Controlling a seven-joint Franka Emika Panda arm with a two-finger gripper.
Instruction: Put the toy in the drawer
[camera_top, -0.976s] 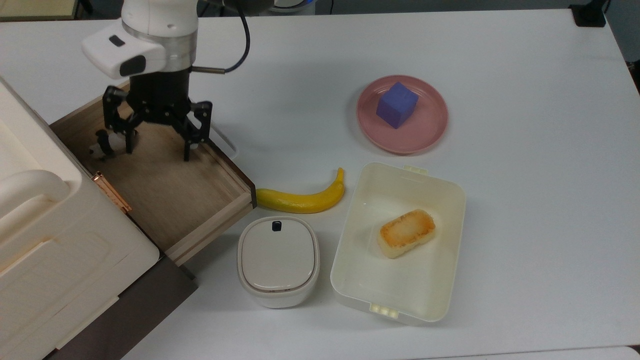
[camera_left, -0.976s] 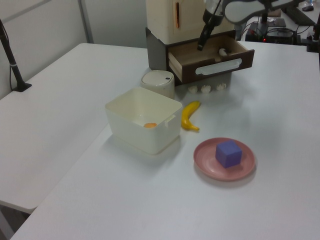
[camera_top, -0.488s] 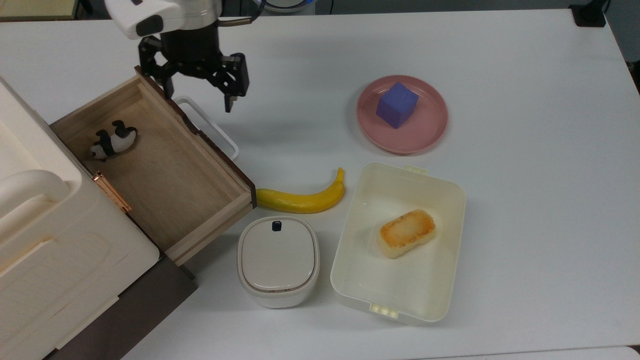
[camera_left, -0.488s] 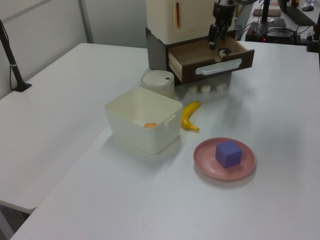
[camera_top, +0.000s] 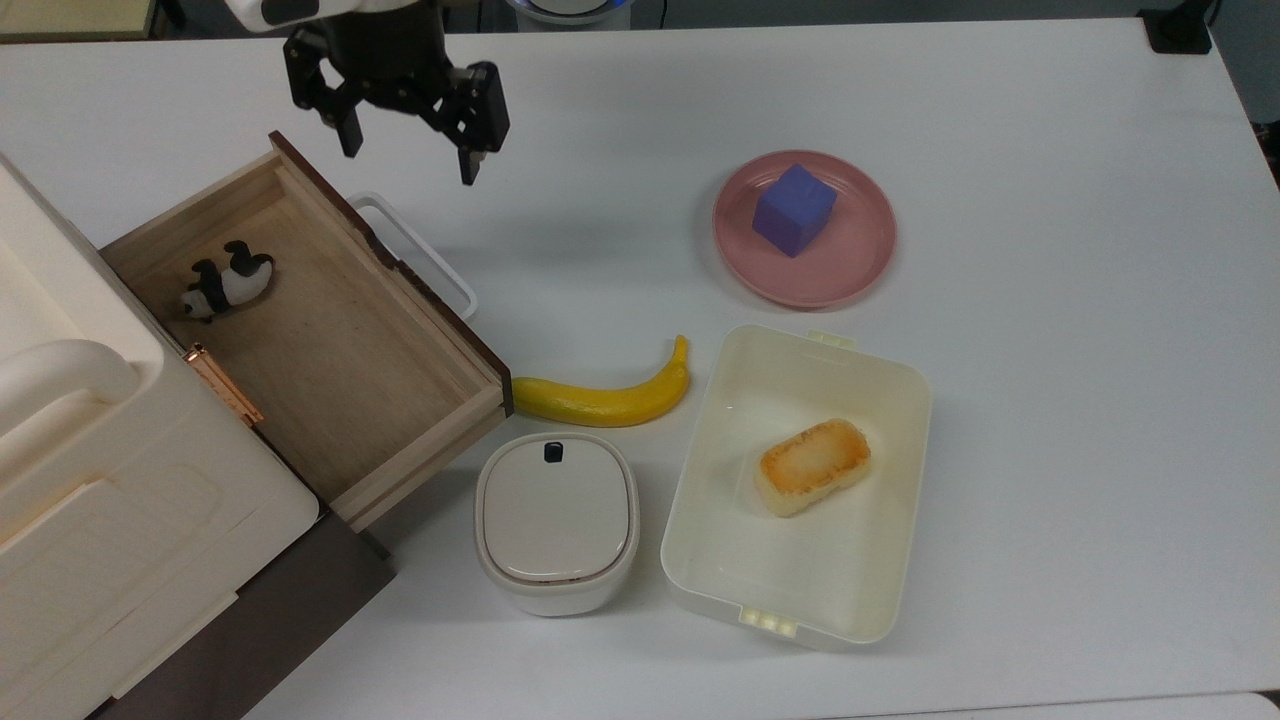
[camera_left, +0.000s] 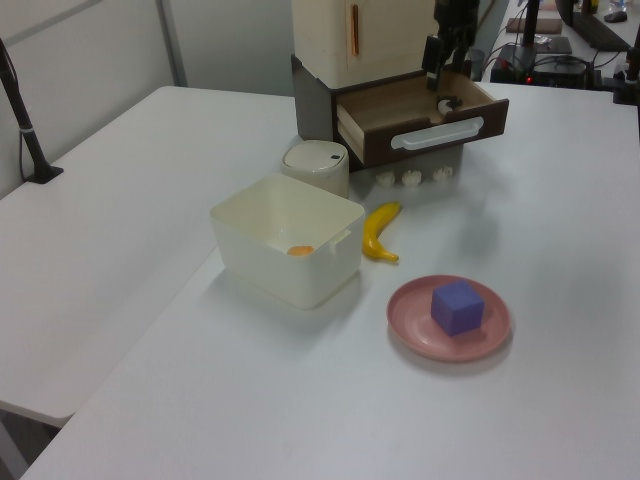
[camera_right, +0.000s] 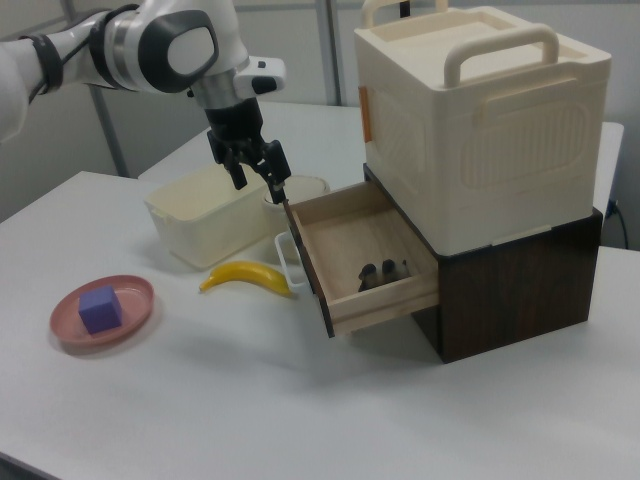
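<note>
The toy (camera_top: 226, 284), a small black-and-white panda, lies on its side on the floor of the open wooden drawer (camera_top: 330, 340), near the drawer's inner corner in the top view's left; it also shows in the drawer (camera_right: 352, 240) as the toy (camera_right: 383, 272) and as the toy (camera_left: 446, 102). My gripper (camera_top: 408, 150) hangs open and empty above the white table, beyond the drawer's dark front and white loop handle (camera_top: 415, 250). In the right view the gripper (camera_right: 258, 182) is raised left of the drawer.
A yellow banana (camera_top: 608, 396) lies by the drawer's corner. A lidded cream container (camera_top: 556, 520), a cream tray (camera_top: 800, 600) holding a toasted bread piece (camera_top: 812, 465), and a pink plate (camera_top: 860, 255) with a blue-purple cube (camera_top: 794, 209) stand to the top view's right. A cream box (camera_top: 110, 520) tops the cabinet.
One second ago the gripper was above the drawer near the toy. It has since risen and moved out past the drawer front, leaving the toy lying inside.
</note>
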